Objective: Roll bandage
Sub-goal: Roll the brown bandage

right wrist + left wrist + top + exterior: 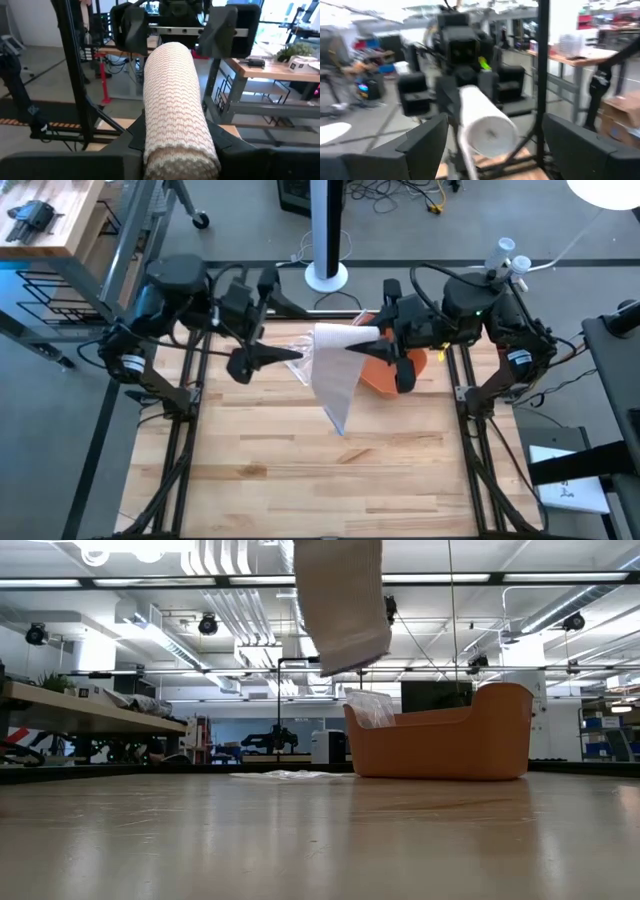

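Note:
The bandage is a white knitted roll (345, 338) held high over the table's far middle, with a loose tail (338, 395) hanging from it. My right gripper (368, 346) is shut on the roll and points level toward the left arm. My left gripper (292, 357) faces it from the table's left, open wide. In the left wrist view the roll's free end (490, 134) shows between the two fingers with a gap on each side. In the low view the tail's lower end (345, 650) hangs well above the tabletop. My right gripper pinches the roll's end nearest it (176, 150) between its two fingers (116, 150). The fingers come level from the table's right and lie along the roll. The roll sticks out level toward the left arm, lifted clear, and its tail hangs slack below.
An orange bin (440, 735) stands at the table's far right, under my right arm, with a clear bag (370, 705) in it. A flat plastic wrapper (290, 775) lies on the table left of the bin. The near half of the wooden table (320, 480) is bare.

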Available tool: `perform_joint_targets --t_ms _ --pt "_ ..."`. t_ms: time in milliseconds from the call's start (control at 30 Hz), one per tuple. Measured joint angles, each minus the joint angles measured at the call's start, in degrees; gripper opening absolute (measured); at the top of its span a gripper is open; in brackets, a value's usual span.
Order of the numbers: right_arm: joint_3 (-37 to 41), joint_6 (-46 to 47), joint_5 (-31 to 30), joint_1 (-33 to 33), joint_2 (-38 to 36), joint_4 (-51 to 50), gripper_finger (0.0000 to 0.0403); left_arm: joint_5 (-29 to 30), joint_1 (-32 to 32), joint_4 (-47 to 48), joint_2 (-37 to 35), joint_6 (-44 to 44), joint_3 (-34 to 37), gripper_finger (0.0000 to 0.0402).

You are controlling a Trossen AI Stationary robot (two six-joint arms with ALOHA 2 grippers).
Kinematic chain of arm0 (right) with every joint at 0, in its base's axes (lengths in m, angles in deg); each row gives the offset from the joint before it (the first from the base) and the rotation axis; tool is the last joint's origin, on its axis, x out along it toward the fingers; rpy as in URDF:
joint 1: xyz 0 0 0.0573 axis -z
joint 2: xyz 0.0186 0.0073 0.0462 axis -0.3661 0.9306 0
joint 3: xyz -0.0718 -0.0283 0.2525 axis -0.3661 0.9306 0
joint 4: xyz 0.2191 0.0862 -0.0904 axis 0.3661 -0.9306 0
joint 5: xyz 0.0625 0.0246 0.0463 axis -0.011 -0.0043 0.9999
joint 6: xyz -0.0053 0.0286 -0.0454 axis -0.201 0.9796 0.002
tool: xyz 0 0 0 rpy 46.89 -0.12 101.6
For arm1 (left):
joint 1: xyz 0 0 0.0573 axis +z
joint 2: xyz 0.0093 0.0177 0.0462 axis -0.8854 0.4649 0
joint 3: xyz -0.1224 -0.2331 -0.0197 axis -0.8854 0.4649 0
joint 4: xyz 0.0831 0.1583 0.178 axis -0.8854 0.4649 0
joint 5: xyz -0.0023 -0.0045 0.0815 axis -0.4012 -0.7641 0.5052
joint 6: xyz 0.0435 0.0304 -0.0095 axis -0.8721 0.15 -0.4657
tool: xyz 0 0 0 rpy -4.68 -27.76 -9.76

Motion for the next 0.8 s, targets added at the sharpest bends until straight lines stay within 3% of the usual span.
perform_joint_targets --t_ms 100,333,467,800 --pt "0.0 -1.3 0.0 0.2 0.0 -0.1 0.0091 3.5 0.0 -2.8 -0.3 -0.9 1.5 0.0312" --pt "0.0 0.1 -3.1 2.1 0.0 -0.6 0.009 1.1 0.0 -9.9 0.0 -3.5 5.5 0.0318" --pt "0.0 -0.4 -2.6 2.4 0.0 -0.6 0.009 6.3 0.3 -12.3 -0.3 -5.5 7.9 0.032" --pt "0.0 -0.4 -1.9 2.4 0.3 -1.2 0.009 7.8 1.7 -16.5 0.8 -7.1 12.6 0.0301"
